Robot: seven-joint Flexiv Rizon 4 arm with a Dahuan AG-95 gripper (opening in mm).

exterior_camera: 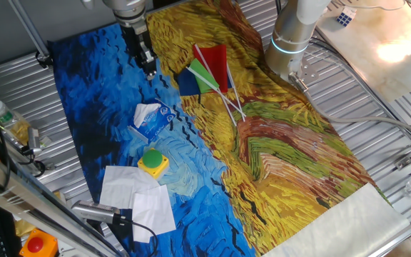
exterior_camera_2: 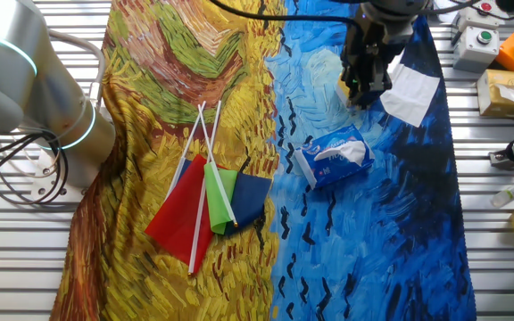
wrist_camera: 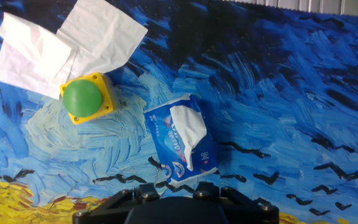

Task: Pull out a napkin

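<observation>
I've got the gripper (exterior_camera: 149,69) hovering above the blue side of the painted cloth (exterior_camera: 277,143), holding nothing; fingers look close together but I can't tell for sure if they're closed. Blue tissue packet (wrist_camera: 180,138) lies flat below the hand w/ a white tissue (wrist_camera: 189,127) poking out its slot, yellow button box (wrist_camera: 87,98) just beside it. Two loose napkins (wrist_camera: 64,43) lie overlapping past the box, touching it, nr the cloth's end by the table edge (exterior_camera: 70,182); flags (exterior_camera_2: 205,198) sit well apart on the yellow side, nr the arm base (exterior_camera_2: 25,98).

A robotics lab: slatted aluminium bench (exterior_camera: 377,93), emergency-stop button (exterior_camera: 37,245), cables (exterior_camera_2: 25,169).
</observation>
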